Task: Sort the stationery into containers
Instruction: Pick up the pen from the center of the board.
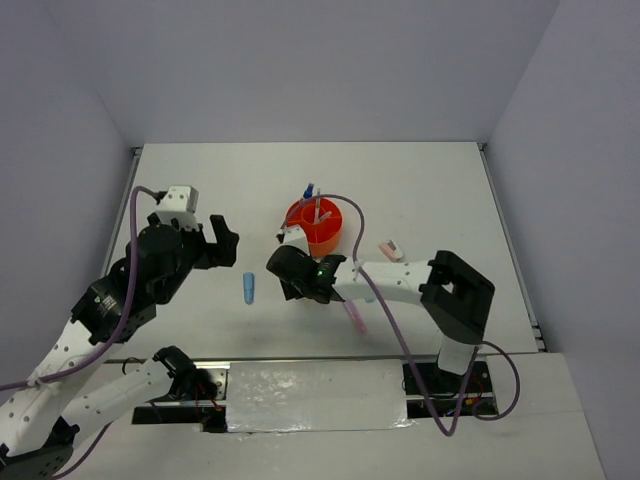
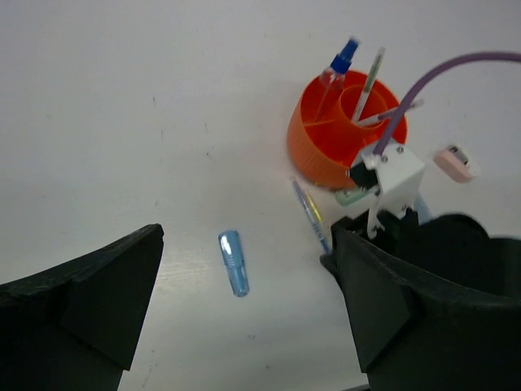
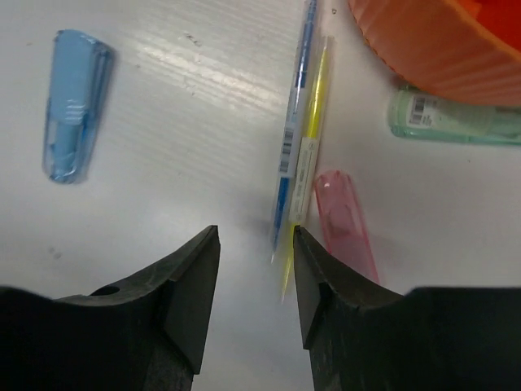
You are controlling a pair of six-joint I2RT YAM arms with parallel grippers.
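Observation:
The orange organiser stands mid-table with a few pens upright in it; it also shows in the left wrist view and the right wrist view. A blue marker lies left of it, loose on the table. My right gripper is open just above the table. A blue pen and a yellow pen lie side by side, their tips at its right finger. A pink marker and a green marker lie beside them. My left gripper is open and empty, above the blue marker.
A pink-white eraser lies right of the organiser. A thin pink item lies under the right arm. White walls close in the table on the left, back and right.

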